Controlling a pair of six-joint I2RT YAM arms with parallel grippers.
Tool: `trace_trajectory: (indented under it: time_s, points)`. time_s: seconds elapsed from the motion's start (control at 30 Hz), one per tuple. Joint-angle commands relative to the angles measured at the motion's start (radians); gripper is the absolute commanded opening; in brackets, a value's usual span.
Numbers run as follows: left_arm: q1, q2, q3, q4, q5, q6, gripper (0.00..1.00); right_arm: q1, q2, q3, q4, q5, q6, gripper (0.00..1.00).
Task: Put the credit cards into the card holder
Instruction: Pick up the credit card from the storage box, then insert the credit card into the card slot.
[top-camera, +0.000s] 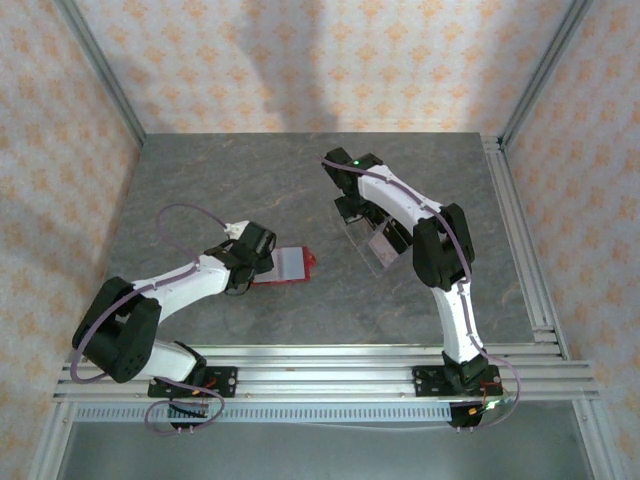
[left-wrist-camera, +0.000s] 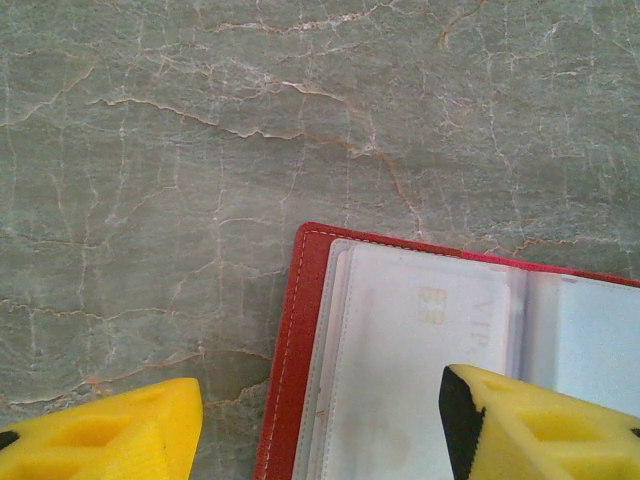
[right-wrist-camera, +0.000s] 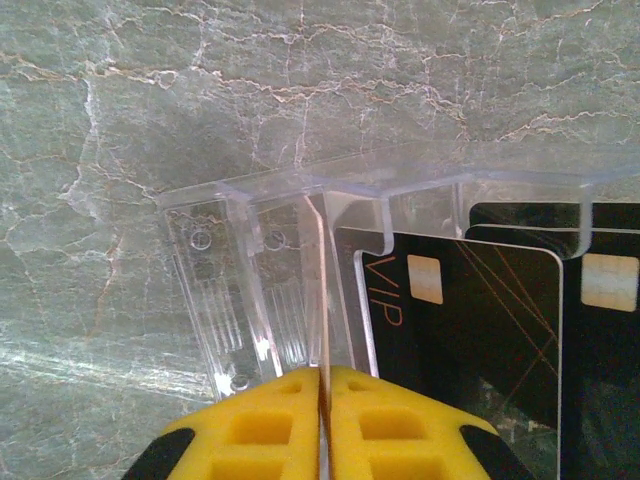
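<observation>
The red card holder (top-camera: 290, 266) lies open on the grey surface (top-camera: 200, 180), a pale card (left-wrist-camera: 420, 340) tucked in its clear pocket. The left claw (left-wrist-camera: 320, 430) hangs released astride the card holder's left edge. To the card holder's right, the right claw (right-wrist-camera: 322, 400) is clenched on a thin credit card (right-wrist-camera: 321, 290) standing edge-on in a clear acrylic stand (right-wrist-camera: 215, 300), beside black VIP cards (right-wrist-camera: 470, 330).

The top camera looks steeply down from above the near edge of the grey marbled desk (top-camera: 300, 180). Both wrist cameras face down, close over the desk; left and top share the red folding card holder (left-wrist-camera: 285, 330).
</observation>
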Motion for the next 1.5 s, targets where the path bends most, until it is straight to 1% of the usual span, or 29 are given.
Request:
trace_trajectory:
  time_s: [0.0, 0.1, 0.17, 0.37, 0.53, 0.67, 0.77, 0.83, 0.93, 1.03, 1.17, 1.33, 1.47]
  points:
    - [0.009, 0.0, -0.002, 0.011, -0.005, 0.002, 0.65, -0.009, -0.004, 0.045, -0.05, -0.014, -0.023, 0.08]
    - [0.008, 0.001, 0.001, 0.009, -0.005, 0.005, 0.65, -0.01, 0.007, 0.063, -0.066, -0.029, -0.029, 0.05]
    - [0.008, 0.0, 0.004, 0.005, -0.004, 0.005, 0.65, -0.01, 0.01, 0.073, -0.074, -0.038, -0.033, 0.0]
    - [0.009, -0.005, 0.021, -0.03, -0.019, 0.015, 0.66, -0.01, -0.019, 0.117, -0.105, -0.086, -0.026, 0.0]
    - [0.008, -0.006, 0.027, -0.053, -0.037, 0.032, 0.65, -0.009, -0.09, 0.132, -0.099, -0.197, 0.011, 0.0]
    - [0.009, 0.004, 0.015, -0.04, -0.031, 0.045, 0.65, 0.0, -0.167, 0.066, -0.02, -0.325, 0.071, 0.0]
    - [0.008, 0.019, 0.018, -0.032, -0.027, 0.063, 0.65, 0.015, -0.234, -0.034, 0.091, -0.422, 0.14, 0.0]
    - [0.008, 0.031, 0.022, -0.034, -0.027, 0.073, 0.65, 0.027, -0.28, -0.126, 0.198, -0.503, 0.204, 0.0]
    - [0.008, 0.041, 0.022, -0.034, -0.028, 0.08, 0.65, 0.053, -0.338, -0.282, 0.385, -0.593, 0.311, 0.0]
    - [0.009, 0.053, 0.021, -0.031, -0.025, 0.085, 0.65, 0.08, -0.379, -0.43, 0.586, -0.656, 0.424, 0.0]
    - [0.008, 0.073, 0.015, -0.02, -0.018, 0.091, 0.65, 0.116, -0.406, -0.605, 0.859, -0.688, 0.55, 0.0]
    - [0.008, 0.095, 0.012, -0.04, -0.035, 0.082, 0.65, 0.143, -0.401, -0.727, 1.055, -0.68, 0.645, 0.0]
    - [0.009, 0.095, 0.01, -0.07, -0.064, 0.068, 0.65, 0.161, -0.382, -0.782, 1.16, -0.684, 0.706, 0.0]
